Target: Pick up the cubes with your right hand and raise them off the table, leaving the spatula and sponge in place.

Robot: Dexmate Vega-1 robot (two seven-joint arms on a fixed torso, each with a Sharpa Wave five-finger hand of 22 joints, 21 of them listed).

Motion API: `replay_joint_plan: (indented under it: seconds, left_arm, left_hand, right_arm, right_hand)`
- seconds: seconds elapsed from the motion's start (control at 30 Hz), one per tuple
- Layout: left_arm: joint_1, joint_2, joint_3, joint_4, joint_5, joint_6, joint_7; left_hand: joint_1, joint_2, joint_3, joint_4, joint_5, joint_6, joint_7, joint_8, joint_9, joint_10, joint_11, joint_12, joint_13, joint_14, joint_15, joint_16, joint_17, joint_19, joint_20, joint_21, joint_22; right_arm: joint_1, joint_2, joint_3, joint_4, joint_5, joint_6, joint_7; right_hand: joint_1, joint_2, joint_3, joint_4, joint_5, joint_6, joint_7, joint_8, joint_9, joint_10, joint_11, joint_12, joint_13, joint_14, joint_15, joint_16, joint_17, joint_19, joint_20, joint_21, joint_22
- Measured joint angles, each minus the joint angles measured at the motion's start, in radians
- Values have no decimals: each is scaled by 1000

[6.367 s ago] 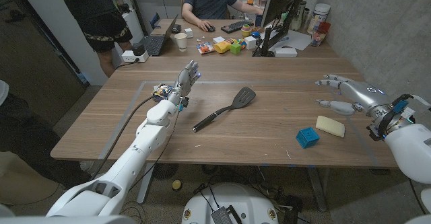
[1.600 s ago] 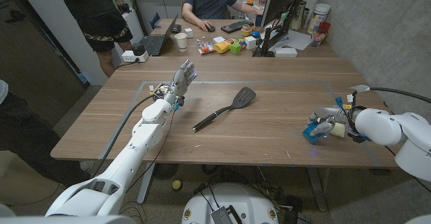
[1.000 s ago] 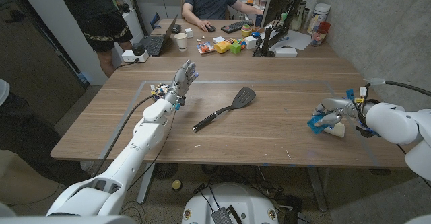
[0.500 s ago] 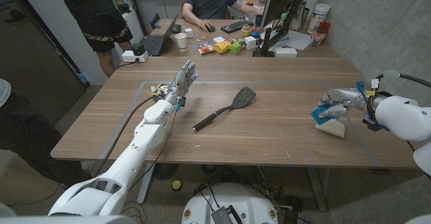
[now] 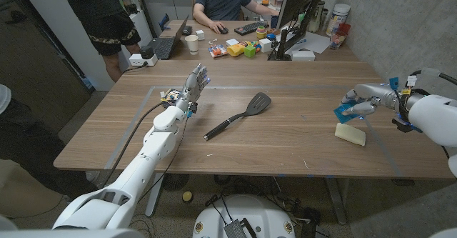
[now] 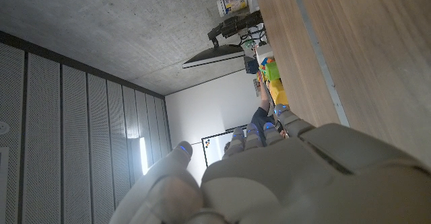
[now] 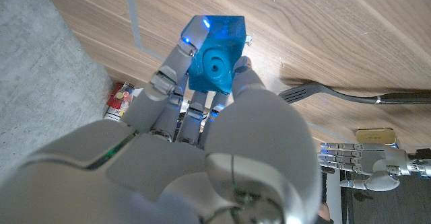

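Cube (image 5: 345, 110) is in my right hand (image 5: 360, 101), off the table (image 5: 285, 134). Head view shows it hanging above the sponge (image 5: 350, 134), clear air between the two. Right wrist view confirms the grip: blue cube (image 7: 217, 54) pinched between the thumb on one face and the fingers (image 7: 170, 72) on the opposite side, round hole in the near face pointing back at the camera. Pinch is out near the fingertips, not in the palm. I judge that's because the cube is small and sat close to the sponge, so a fingertip grasp avoids nudging the sponge on closing.

Sponge lies on the wood at the table's right side, looks undisturbed from here. Spatula (image 5: 239, 115) lies mid-table, handle toward the robot, head away, well apart from the right hand. Both are meant to be left alone, and the lift path is nowhere near the spatula.

Left hand (image 5: 196, 81) is parked on the left of the table, fingers apart and pointing away from the robot, holding nothing. Left wrist view shows only the palm side of the hand (image 6: 269, 177) and the room beyond, nothing in it. Good place for it, out of the right arm's way.

Task says cubes, plural; I see one on this table. Lift looks essentially done. Risk is slip: fingertip contact only, smooth plastic faces.
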Motion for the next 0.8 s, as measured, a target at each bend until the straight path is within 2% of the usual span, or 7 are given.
replay_joint_plan:
  seconds: [0.23,0.27,0.4,0.57,0.67,0.7,0.8]
  left_arm:
    - [9,0,-1,-11,0,-1,4]
    - [11,0,-1,-13,-1,-2,8]
    - [18,1,-1,-21,-1,-2,8]
    - [26,5,-2,-30,-7,-6,16]
    - [31,7,-2,-37,-7,-6,16]
    - [33,8,-2,-40,-10,-6,20]
    - [38,11,-2,-48,-10,-6,20]
  left_hand:
    - [0,0,-6,0,0,0,0,0,0,0,0,0,0,0,0,0,0,0,0,0,0]
    - [0,0,-6,0,0,0,0,0,0,0,0,0,0,0,0,0,0,0,0,0,0]
    - [0,0,-7,1,0,0,0,0,0,0,0,0,0,0,0,0,0,0,0,0,0]
    - [0,0,-7,1,4,0,0,0,0,0,0,0,0,0,0,0,0,0,0,0,0]
    - [0,0,-7,1,4,0,0,0,0,0,0,0,0,0,0,0,0,0,0,0,0]
    - [0,0,-7,1,4,0,0,0,0,0,0,0,0,0,0,0,0,0,0,0,0]
    - [0,0,-7,1,4,0,0,0,0,0,0,0,0,0,0,0,0,0,0,0,0]
  right_arm:
    - [9,36,21,-14,-39,35,12]
    - [15,64,37,-28,-47,41,15]
    - [15,64,37,-28,-68,59,25]
    - [26,121,69,-55,-90,86,31]
    - [26,121,69,-55,-103,105,31]
    - [31,149,81,-65,-107,112,31]
    - [31,149,81,-65,-117,131,31]
  right_hand:
    - [0,0,6,-1,-1,0,0,-1,0,0,0,1,0,0,0,0,1,0,0,2,0]
    - [0,0,6,-1,-1,0,0,-1,0,0,0,1,0,0,0,0,2,0,0,3,0]
    - [0,0,6,-1,0,0,0,-2,0,0,0,1,1,0,-1,-3,3,0,0,3,0]
    - [0,0,6,-1,0,9,9,-9,-1,3,4,1,1,4,-4,-9,1,9,-5,3,0]
    - [1,0,10,-5,0,9,9,-9,-1,3,4,1,1,8,-7,-14,3,10,-4,3,0]
    - [5,-4,10,-5,0,9,9,-9,-1,3,4,1,1,8,-7,-14,5,11,-3,3,0]
    - [5,-4,11,-6,0,9,9,-9,-1,3,4,1,2,8,-7,-14,8,11,-3,-1,1]
